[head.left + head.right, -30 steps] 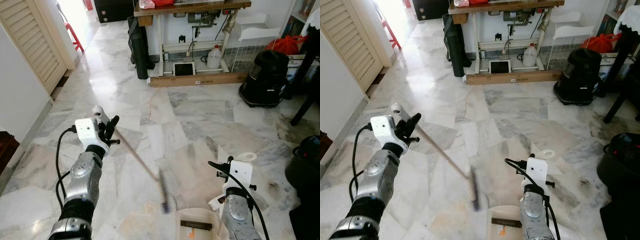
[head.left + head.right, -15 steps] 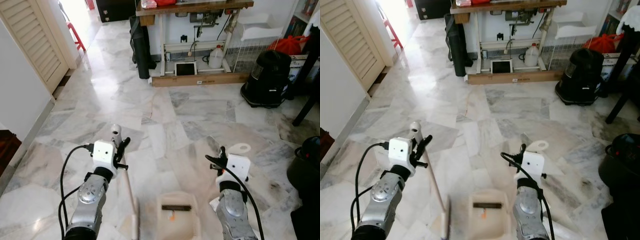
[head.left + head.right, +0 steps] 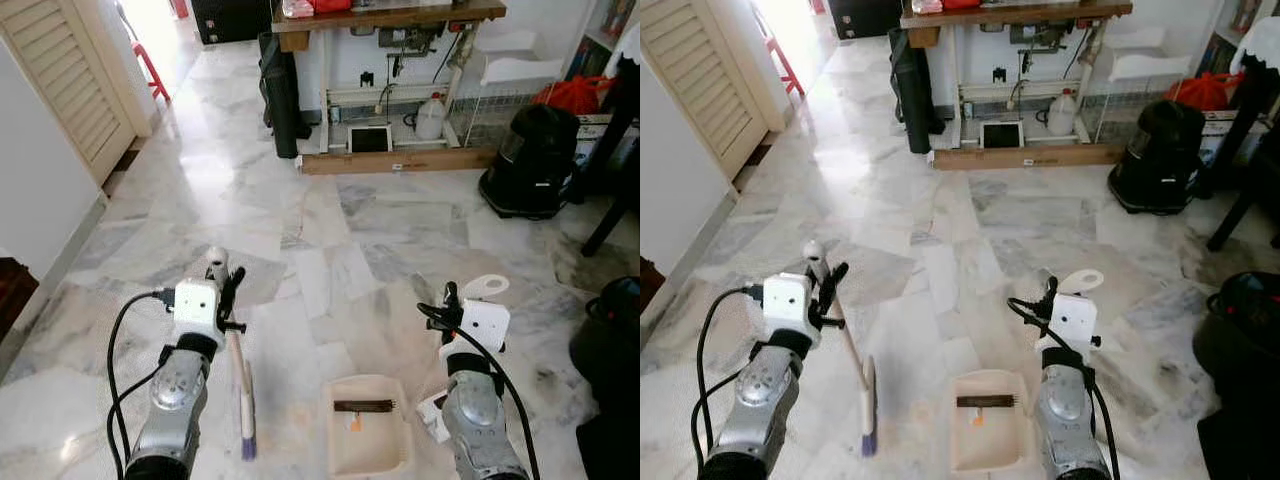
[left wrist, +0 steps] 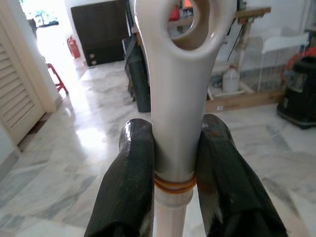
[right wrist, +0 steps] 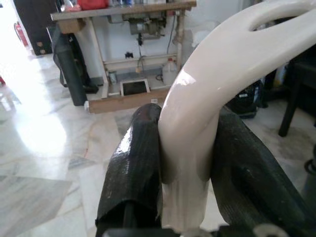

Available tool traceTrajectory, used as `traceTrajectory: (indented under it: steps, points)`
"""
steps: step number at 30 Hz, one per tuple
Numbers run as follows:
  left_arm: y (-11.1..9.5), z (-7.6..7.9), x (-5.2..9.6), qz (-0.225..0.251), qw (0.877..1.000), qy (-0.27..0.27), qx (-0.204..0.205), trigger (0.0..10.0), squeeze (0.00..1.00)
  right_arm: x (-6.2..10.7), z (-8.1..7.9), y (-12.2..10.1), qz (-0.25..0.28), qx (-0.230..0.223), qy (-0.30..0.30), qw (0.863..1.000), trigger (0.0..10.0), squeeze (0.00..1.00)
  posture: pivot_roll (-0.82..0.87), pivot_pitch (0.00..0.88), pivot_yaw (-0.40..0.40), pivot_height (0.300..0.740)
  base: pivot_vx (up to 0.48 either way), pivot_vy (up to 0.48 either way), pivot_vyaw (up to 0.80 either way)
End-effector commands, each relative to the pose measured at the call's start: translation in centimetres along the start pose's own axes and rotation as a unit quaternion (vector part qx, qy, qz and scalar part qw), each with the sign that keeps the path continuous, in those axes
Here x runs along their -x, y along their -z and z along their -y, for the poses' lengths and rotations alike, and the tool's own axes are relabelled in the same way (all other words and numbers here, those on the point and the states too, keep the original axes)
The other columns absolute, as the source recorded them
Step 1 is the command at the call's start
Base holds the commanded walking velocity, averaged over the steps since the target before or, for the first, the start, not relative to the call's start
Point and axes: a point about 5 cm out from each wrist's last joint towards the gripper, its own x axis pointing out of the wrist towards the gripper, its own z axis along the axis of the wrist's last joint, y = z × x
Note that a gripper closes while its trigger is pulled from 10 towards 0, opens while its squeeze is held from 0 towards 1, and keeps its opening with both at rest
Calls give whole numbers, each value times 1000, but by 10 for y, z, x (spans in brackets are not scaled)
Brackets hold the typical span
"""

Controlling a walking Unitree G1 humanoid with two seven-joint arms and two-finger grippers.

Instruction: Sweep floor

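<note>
My left gripper (image 3: 230, 296) is shut on the pale handle of a broom (image 3: 240, 372). The stick hangs almost straight down, with its brush (image 3: 247, 432) near the marble floor, left of the dustpan. The left wrist view has both black fingers (image 4: 129, 182) clamped on the handle just under its hanging loop. My right gripper (image 3: 446, 304) is shut on the curved cream handle of the dustpan (image 3: 340, 447). The pan rests low between my arms and holds a dark strip (image 3: 363, 406) and a small orange bit (image 3: 354, 424). In the right wrist view the fingers (image 5: 136, 168) squeeze that handle.
At the back stands a wooden workbench (image 3: 385, 15) with a plank (image 3: 398, 160), a white jug (image 3: 431, 113) and a black bag (image 3: 280, 95) under it. A black vacuum (image 3: 530, 160) sits back right, a dark bin (image 3: 610, 335) right, a louvred door (image 3: 70, 85) left.
The brush swung from the dustpan's mouth back to the left, and the stick now hangs nearly upright. The dustpan has come further into view. Both grips are unchanged.
</note>
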Motion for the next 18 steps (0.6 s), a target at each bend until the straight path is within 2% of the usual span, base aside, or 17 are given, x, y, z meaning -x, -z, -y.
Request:
traceTrajectory:
  steps: [1, 8, 18]
  points:
    - [-3, -3, -2, 10, 1000, -7, -4, 10000, 0, -8, 1, -15, 32, -8, 3, 999, 10000, 0, 25, 0, 40, 740, 0, 0, 0]
    - [-1, 3, 0, 8, 1000, -10, 2, 10000, 0, -11, 1, -16, 33, 6, -6, 999, 10000, 0, 46, 0, 30, 740, 0, 0, 0]
    - [3, 3, 3, -3, 1000, 5, -3, 10000, 0, -7, -9, -12, 21, -5, -10, 1000, 10000, 0, 51, 0, 51, 740, 0, 0, 746]
